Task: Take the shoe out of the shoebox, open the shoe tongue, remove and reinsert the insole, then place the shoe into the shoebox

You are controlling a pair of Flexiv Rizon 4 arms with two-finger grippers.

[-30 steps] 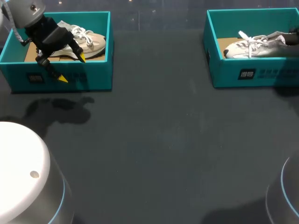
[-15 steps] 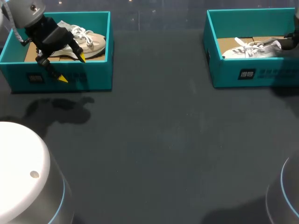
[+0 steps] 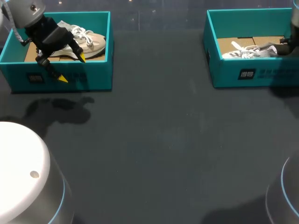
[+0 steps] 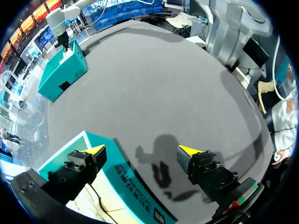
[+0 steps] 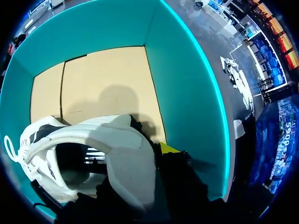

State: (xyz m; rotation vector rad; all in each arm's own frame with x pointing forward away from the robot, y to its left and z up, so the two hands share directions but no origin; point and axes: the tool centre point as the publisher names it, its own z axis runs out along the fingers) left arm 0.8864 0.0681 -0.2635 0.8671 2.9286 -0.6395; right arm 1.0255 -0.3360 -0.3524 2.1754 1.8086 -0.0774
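The shoe [image 3: 245, 52] lies low in the right shoebox [image 3: 252, 74] at the far right of the dark tabletop [image 3: 163, 140] in the head view, toe toward the middle of the tabletop and heel at my right end effector [image 3: 286, 45], which comes in at the edge of the view. Well apart at the far left stands the left shoebox [image 3: 93, 74] with a second shoe [image 3: 88, 39] inside. My left end effector [image 3: 72, 68] hangs over its near wall, fingers spread.

From the left wrist, my left end effector [image 4: 142, 150] is open and grips nothing. One yellow tip is over the left shoebox [image 4: 135, 186], the other over bare tabletop [image 4: 154, 84] just outside the wall. The second shoe [image 4: 93, 207] shows pale under the inner finger. The right shoebox [image 4: 60, 74] stands far across, with my right arm [image 4: 60, 18] above it.

From the right wrist, my right end effector [image 5: 140, 156] is clamped on the heel of the shoe [image 5: 93, 154]. One yellow tip sits just outside the heel; the other finger is hidden behind it. The shoe's opening faces me, and ahead lie the cardboard floor [image 5: 103, 84] and teal walls of the right shoebox [image 5: 187, 84].
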